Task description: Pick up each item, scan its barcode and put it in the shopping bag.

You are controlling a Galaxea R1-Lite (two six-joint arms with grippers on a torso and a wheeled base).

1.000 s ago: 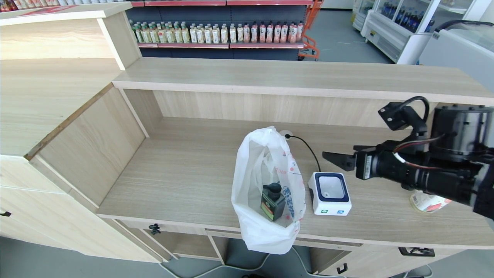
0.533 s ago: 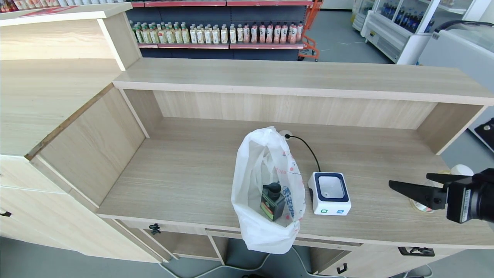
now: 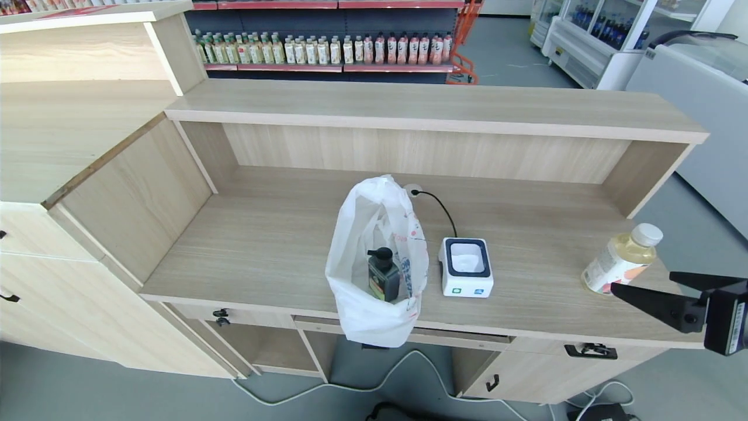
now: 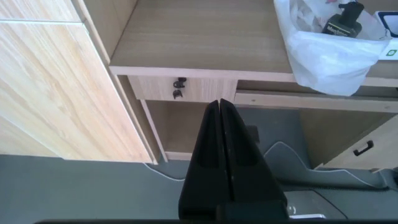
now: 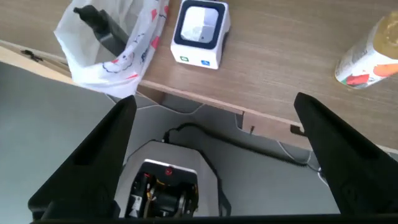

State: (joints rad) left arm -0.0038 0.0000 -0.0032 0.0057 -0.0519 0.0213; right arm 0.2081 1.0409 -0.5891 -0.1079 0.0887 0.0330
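There, pale-yellow white-capped bottle (image 3: 620, 261).

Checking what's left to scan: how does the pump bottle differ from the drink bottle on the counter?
The pump bottle is dark with a black pump head; the drink bottle is pale yellow with a white cap. The pump bottle sits inside the shopping bag, left of the scanner; the drink bottle sits on the bare counter, right of it. Neither is gripped.
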